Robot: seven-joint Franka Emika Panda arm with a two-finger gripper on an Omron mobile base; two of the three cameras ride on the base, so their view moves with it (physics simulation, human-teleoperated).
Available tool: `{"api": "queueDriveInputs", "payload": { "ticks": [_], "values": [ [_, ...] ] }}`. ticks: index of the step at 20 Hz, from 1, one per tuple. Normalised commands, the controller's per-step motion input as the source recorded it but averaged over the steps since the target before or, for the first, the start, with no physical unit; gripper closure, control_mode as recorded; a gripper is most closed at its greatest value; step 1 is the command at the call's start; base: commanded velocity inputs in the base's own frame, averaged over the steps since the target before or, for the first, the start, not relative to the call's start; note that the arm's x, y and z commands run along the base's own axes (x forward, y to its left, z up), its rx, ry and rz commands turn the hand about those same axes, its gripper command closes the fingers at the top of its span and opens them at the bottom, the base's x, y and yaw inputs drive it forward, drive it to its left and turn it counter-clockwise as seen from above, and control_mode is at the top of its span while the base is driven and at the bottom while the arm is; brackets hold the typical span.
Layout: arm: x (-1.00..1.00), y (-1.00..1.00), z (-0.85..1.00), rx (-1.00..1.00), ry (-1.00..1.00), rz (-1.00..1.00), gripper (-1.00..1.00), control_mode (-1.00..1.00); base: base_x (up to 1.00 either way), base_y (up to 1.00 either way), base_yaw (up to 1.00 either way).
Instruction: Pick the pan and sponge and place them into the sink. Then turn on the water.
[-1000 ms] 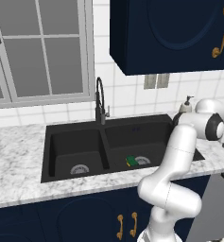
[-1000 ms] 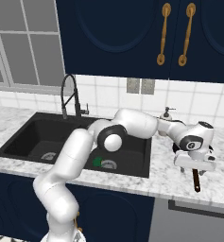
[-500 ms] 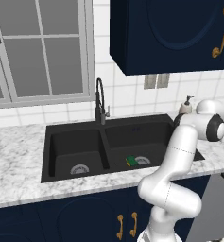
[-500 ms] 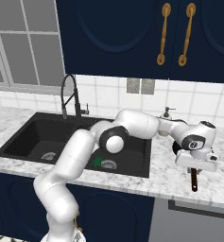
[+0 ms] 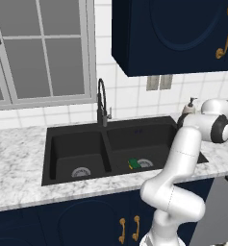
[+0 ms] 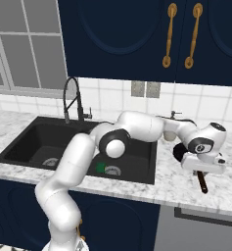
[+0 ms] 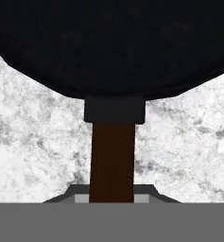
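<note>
Arm rises from base, elbow bent high, forearm reaching right and forward. Wrist turned down, hand low over marble counter (image 7: 189, 142) right of sink (image 6: 137, 169). Gripper (image 6: 201, 172) points downward, jaws closed on pan handle (image 7: 112, 160), which runs up between finger tips in hand view. Fingers themselves mostly hidden under hand from right base view, so contact there hard to judge. From left base view, hand (image 5: 216, 126) sits near right edge.
</note>
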Motion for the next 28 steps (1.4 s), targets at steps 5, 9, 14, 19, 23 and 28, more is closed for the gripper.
{"api": "queueDriveInputs", "payload": {
  "ticks": [5,9,14,19,23,28],
  "values": [
    [-0.19,0.42,0.33,0.0,-0.24,0.09,1.0,-1.0,0.0,0.0,0.0],
    [-0.11,0.54,0.3,0.01,-0.19,0.1,1.0,-1.0,0.0,0.0,0.0],
    [0.0,0.64,0.27,0.03,-0.09,0.1,1.0,-1.0,0.0,0.0,0.0],
    [0.02,0.81,0.15,0.0,0.0,0.18,1.0,-1.0,0.0,0.0,0.0],
    [0.11,0.9,0.0,0.0,0.0,0.25,1.0,-1.0,0.0,0.0,0.0],
    [0.15,0.87,0.0,0.0,0.03,0.26,1.0,-1.0,0.0,0.0,0.0]
  ]
}}
